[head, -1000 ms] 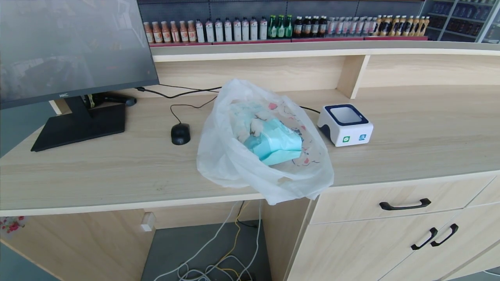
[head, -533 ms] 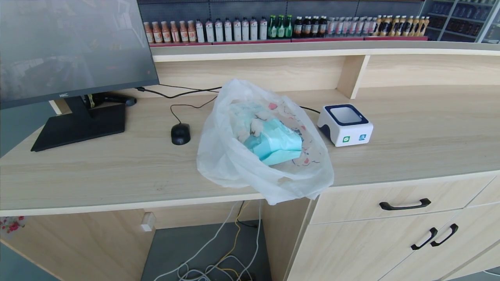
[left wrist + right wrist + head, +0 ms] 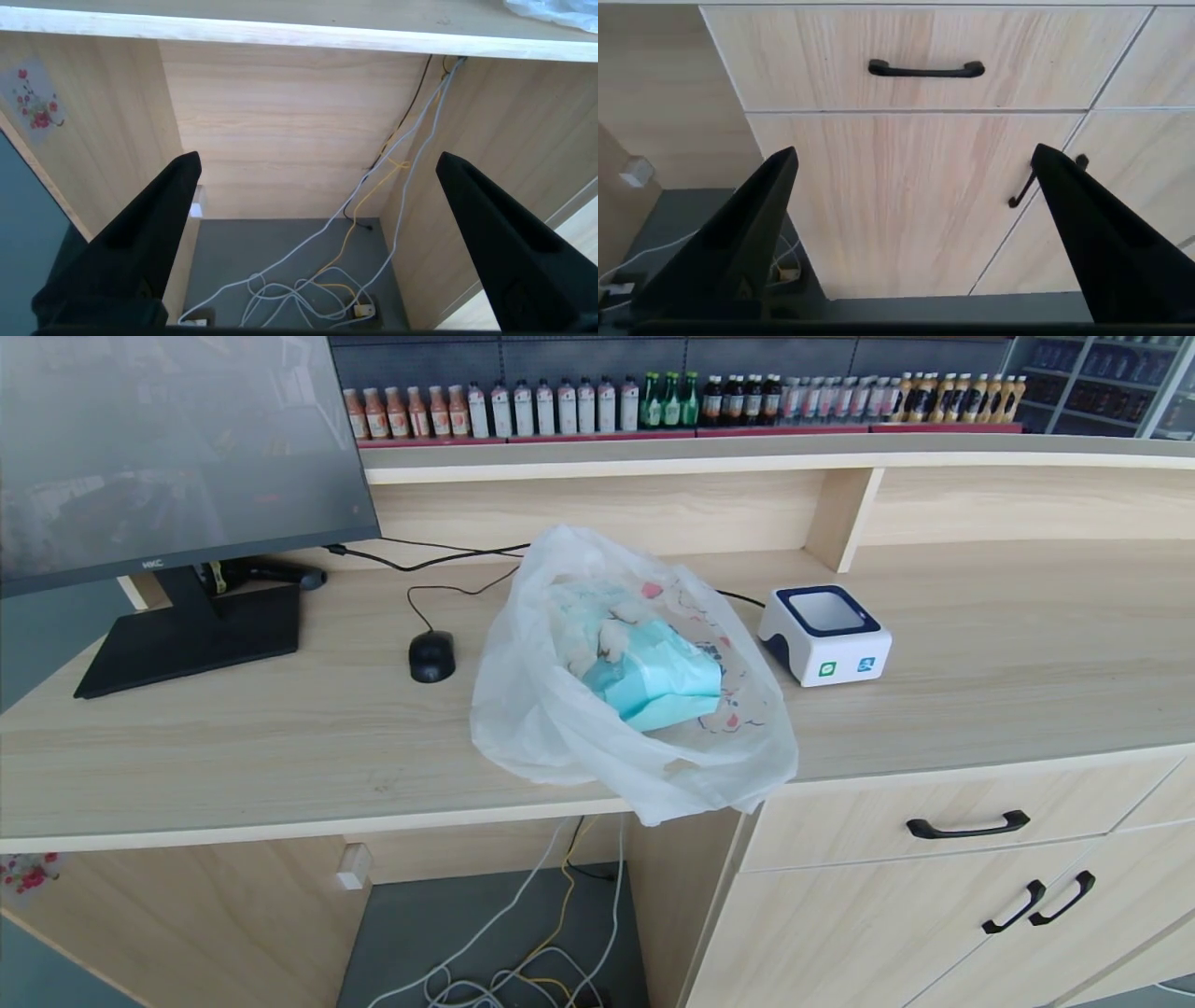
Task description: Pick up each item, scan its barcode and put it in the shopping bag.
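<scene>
Teal pack (image 3: 653, 681) veiled inside shopping bag (image 3: 551, 728) (outline blurred), long axis far-left to near-right; left gripper (image 3: 318, 243), right gripper (image 3: 915, 243): 2 released.

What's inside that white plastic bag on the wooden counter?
Inside the translucent white plastic shopping bag lies a soft light-blue package with white markings. Anything beneath or behind it is covered by the package and the bag's folds.

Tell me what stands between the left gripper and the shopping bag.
The countertop edge: the left gripper hangs open below it, facing the recess with cables, while the shopping bag sits on top.
</scene>
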